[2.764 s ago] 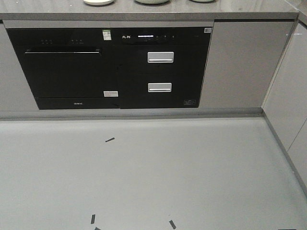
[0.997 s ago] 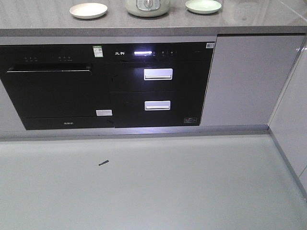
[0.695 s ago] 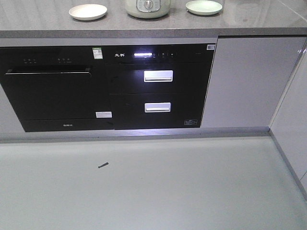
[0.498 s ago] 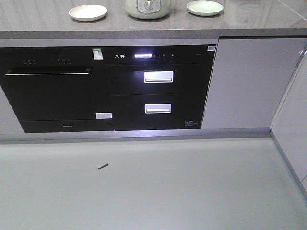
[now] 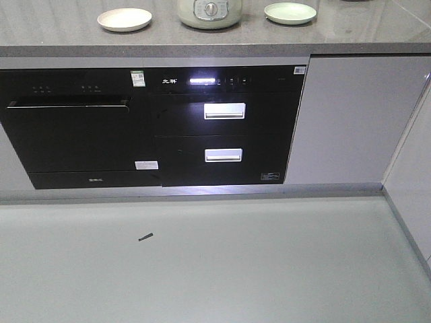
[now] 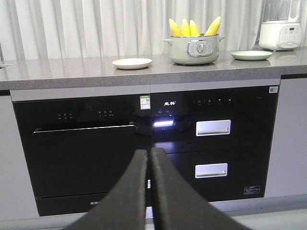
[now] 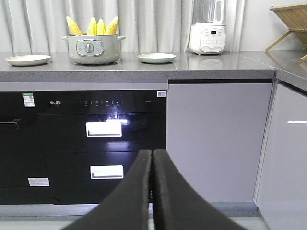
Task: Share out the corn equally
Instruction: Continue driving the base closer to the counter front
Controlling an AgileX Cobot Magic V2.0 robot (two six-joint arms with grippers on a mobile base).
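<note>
Floor: pale grey; one dark tape scrap lies before the left unit
Counter: grey speckled stone, running over both black units; white curtain behind it
Left unit: black glass front with a long bar handle; green-and-white sticker at its top right corner, print too small to read; white label low on the right, unreadable
Drawer unit: black, two silver handles one above the other; two white characters of a brand mark at top left, not legible; lit display beside them
Pot: pale green, a dial on its front, on the counter above the drawer unit
Corn: four yellow cobs standing on end in the pot, tips up, fanned out
White plate: left of the pot, apart from it
Green plate: right of the pot, apart from it
Left gripper: black fingers pressed together, gripping nothing; facing the unit fronts, below the counter
Right gripper: likewise closed on nothing
</note>
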